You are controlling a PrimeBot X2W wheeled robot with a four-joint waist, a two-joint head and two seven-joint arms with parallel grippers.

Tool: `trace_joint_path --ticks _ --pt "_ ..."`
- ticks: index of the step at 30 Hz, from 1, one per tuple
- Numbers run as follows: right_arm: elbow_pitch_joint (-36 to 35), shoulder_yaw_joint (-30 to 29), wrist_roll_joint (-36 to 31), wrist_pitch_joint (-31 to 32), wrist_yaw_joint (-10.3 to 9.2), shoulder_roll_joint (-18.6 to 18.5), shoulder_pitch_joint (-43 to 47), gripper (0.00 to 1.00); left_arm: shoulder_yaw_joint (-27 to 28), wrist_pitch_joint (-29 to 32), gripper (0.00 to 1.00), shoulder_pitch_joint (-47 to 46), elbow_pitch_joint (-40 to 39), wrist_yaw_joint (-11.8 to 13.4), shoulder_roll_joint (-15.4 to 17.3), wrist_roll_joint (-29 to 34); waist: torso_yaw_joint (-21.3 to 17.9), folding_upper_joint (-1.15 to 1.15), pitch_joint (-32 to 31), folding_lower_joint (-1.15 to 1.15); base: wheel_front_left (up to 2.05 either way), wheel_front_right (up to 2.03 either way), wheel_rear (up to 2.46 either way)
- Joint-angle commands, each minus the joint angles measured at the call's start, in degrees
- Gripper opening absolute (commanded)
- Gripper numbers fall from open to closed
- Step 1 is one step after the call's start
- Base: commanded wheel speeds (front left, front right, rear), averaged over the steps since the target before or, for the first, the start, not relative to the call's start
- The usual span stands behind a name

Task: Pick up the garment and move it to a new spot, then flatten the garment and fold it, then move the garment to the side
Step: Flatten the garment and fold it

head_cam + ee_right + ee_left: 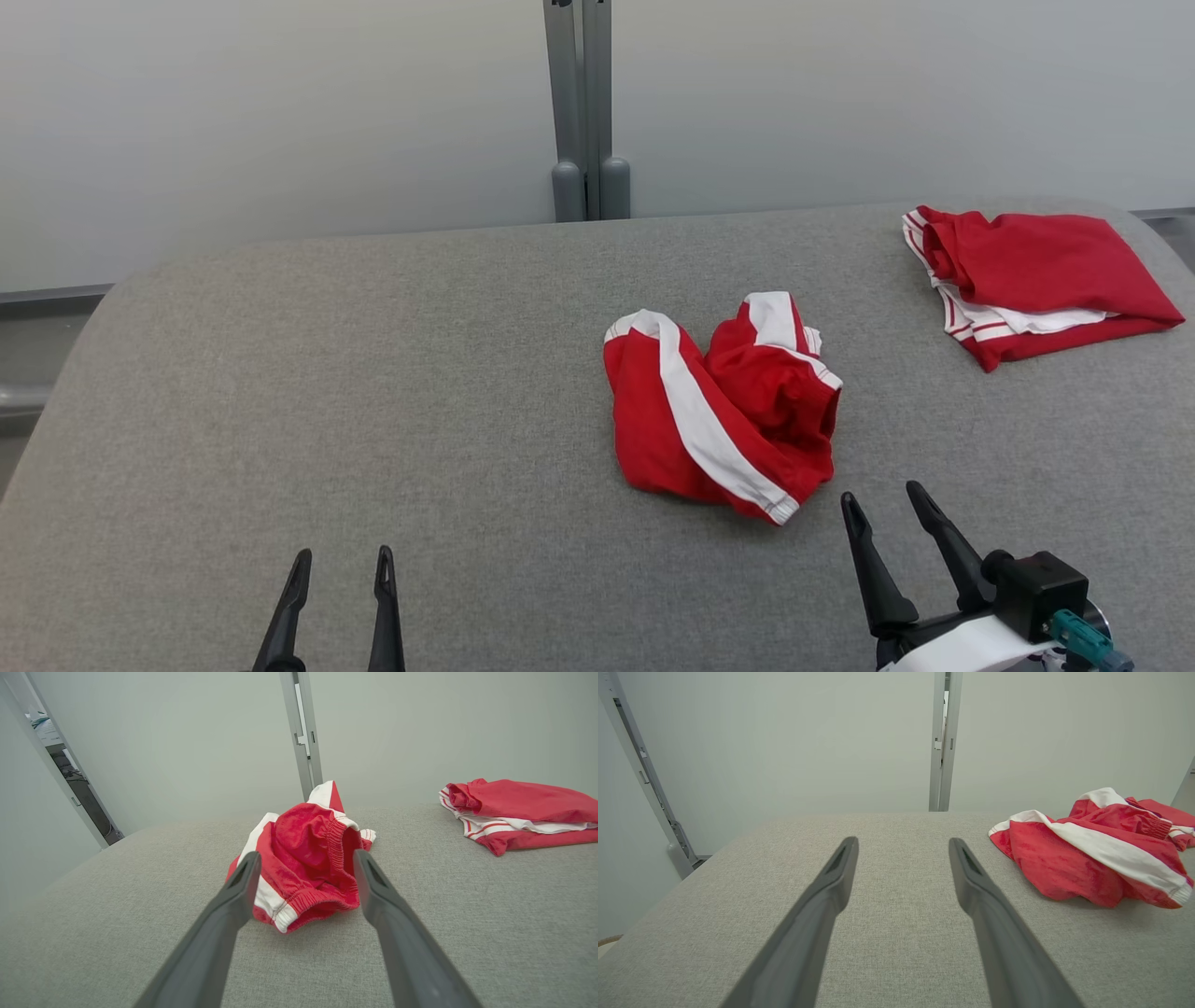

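1. Garment (pixel 724 415): crumpled, mid-table (pixel 373 373), right of centre.
2. Right gripper (pixel 882 499): spread, empty, near garment.
3. Left gripper (pixel 343 560): spread, empty, near edge.
4. Risk: pinching a single layer, so the bundle likely drags.

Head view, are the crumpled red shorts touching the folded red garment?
No, bare grey table separates the crumpled red shorts from the folded red garment at the far right.

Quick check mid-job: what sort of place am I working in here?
Probably a robot test bay, not a home: bare pale wall panels joined by a grey metal post, a grey cloth-covered table, a crumpled garment and a folded garment.
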Motion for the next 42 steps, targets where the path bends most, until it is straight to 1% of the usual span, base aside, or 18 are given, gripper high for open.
trace_joint_path --ticks 1,7,14,20,23,26,30,34,38,41,42 --pt "-0.1 -0.1 -0.2 0.0 -0.05 -0.1 0.5 1.00 0.1 -0.2 1.00 -0.6 0.0 -0.3 0.0 0.5 0.0 0.00 0.1 0.00 0.00 0.00 0.00" --pt "-0.2 -0.3 -0.4 0.0 -0.05 -0.1 0.1 1.00 -0.1 -0.2 1.00 -1.0 -0.2 -0.3 0.0 0.8 0.1 0.00 0.7 0.00 0.00 0.00 0.00" --pt "0.4 -0.4 -1.0 0.0 -0.05 -0.9 -2.5 1.00 -1.0 -0.2 1.00 -2.2 0.0 -0.4 0.0 1.2 1.2 0.00 2.5 0.00 0.00 0.00 0.00" --pt "0.8 -1.8 -2.7 0.0 -0.05 -2.2 -7.1 1.00 -2.4 -0.2 1.00 -3.7 0.5 -0.6 0.0 1.0 2.8 0.00 4.8 0.00 0.00 0.00 0.00" --pt "1.8 -3.7 -4.2 0.0 -0.05 -3.1 -10.8 1.00 -3.1 -0.2 1.00 -5.1 0.4 -0.1 0.0 0.3 3.5 0.00 7.0 0.00 0.00 0.00 0.00" --pt "5.3 -4.8 -5.9 0.0 -0.05 -4.0 -14.0 1.00 -3.9 -0.2 1.00 -6.1 0.6 0.1 0.0 -0.3 4.2 0.00 8.8 0.00 0.00 0.00 0.00" --pt "13.5 -3.7 -7.5 0.0 -0.05 -5.8 -19.6 1.00 -5.3 -0.2 1.00 -7.9 0.9 0.5 0.0 -1.1 5.3 0.00 10.7 0.00 0.00 0.00 0.00" --pt "20.8 0.6 -8.7 0.0 -0.05 -8.5 -25.1 1.00 -6.1 -0.2 1.00 -9.2 1.3 0.8 0.0 -1.9 6.5 0.00 12.0 0.00 0.00 0.00 0.00" --pt "27.1 7.0 -8.8 0.0 -0.06 -11.1 -29.6 1.00 -6.5 -0.2 1.00 -10.0 1.8 1.0 0.0 -2.3 7.4 0.00 12.5 0.00 0.00 0.00 0.00" --pt "31.4 10.9 -6.8 0.0 -0.06 -11.9 -32.8 1.00 -6.8 -0.2 1.00 -10.2 2.0 1.1 0.0 -2.5 7.9 0.00 12.5 0.00 0.00 0.00 0.00" --pt "32.5 12.0 -5.7 0.0 -0.06 -11.8 -33.5 0.48 -6.9 -0.2 1.00 -10.2 2.2 1.1 0.0 -2.5 8.1 0.00 12.3 0.00 0.00 0.00 0.00"
